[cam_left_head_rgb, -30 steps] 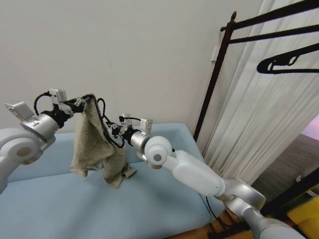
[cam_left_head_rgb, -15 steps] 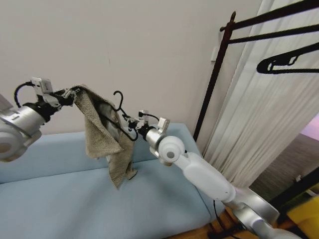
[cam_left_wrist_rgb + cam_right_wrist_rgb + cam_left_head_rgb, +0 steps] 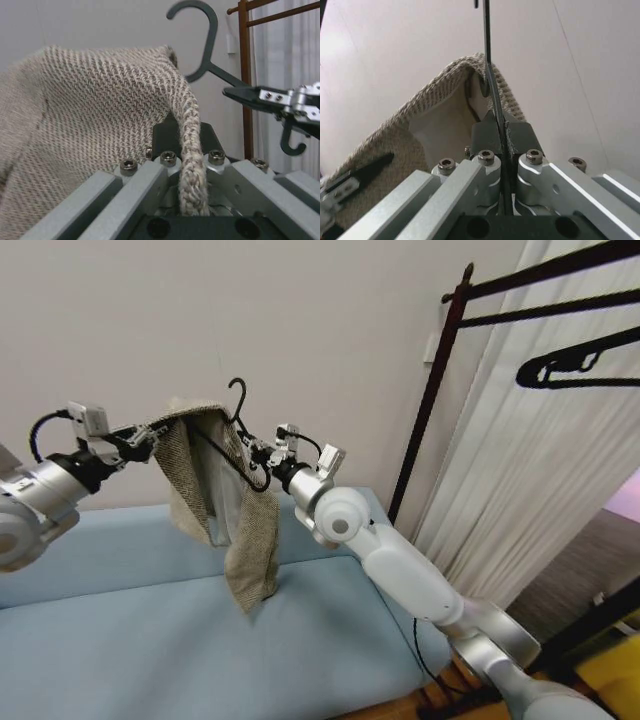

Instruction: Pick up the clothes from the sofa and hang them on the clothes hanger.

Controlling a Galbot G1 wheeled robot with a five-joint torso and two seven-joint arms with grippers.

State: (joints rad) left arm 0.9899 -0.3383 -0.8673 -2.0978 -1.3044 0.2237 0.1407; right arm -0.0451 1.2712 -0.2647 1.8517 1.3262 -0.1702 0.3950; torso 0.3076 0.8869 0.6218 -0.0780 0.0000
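Looks like the get-it-onto-the-hanger step, roughly midway. Holding the sweater [image 3: 215, 490] up over the sofa [image 3: 120, 640] by its thick edge, with the left gripper [image 3: 150, 435] pinched tight on it. Clamping the black hanger [image 3: 213, 32] by one shoulder arm in the right gripper [image 3: 260, 452], closed hard on the wire, the other arm seemingly tucked inside the fabric. Next up, probably: seating both shoulders properly, then swinging over to the rack [image 3: 432, 390], well apart on the right.
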